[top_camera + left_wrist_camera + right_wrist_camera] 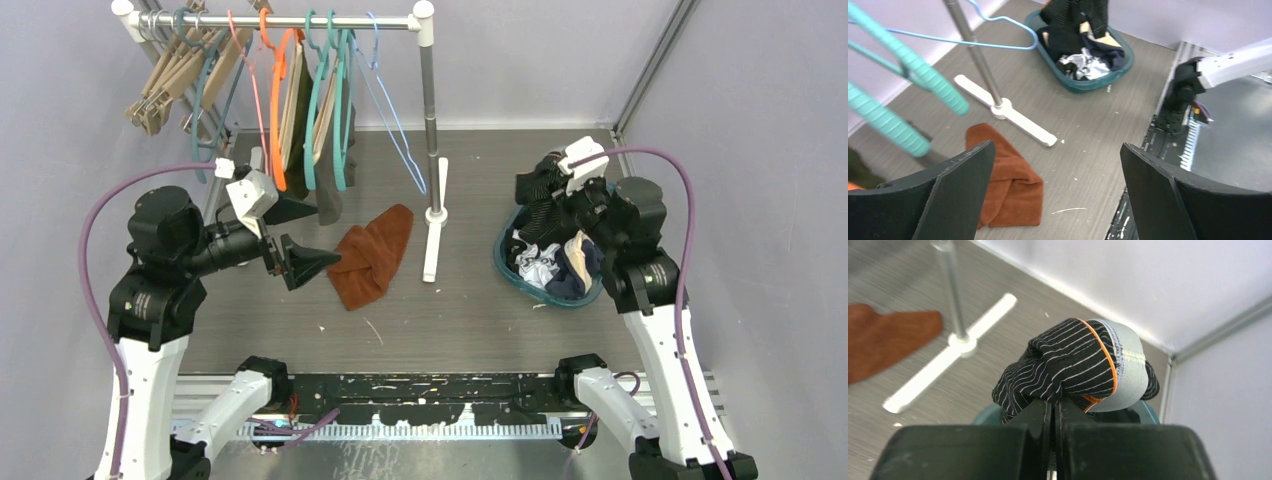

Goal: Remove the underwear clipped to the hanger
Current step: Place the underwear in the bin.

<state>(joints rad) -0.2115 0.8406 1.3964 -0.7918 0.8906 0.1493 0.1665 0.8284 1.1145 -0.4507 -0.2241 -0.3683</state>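
My right gripper (1054, 405) is shut on black pinstriped underwear (1068, 365) with a grey waistband and orange trim, held above the teal basket (505, 262); it also shows in the top view (545, 195). Olive and grey-brown underwear (325, 150) hangs clipped on teal and orange hangers (340, 110) on the rack's rail (300, 20). My left gripper (300, 235) is open and empty, just below and in front of that hanging underwear; its fingers (955, 190) frame the floor in the left wrist view.
A rust-brown cloth (372, 255) lies on the table beside the rack's white foot (436, 225). The basket holds several garments (1083, 55). Empty wooden hangers (170, 75) and a blue wire hanger (390, 110) hang on the rail. The rack's pole (430, 100) stands between the arms.
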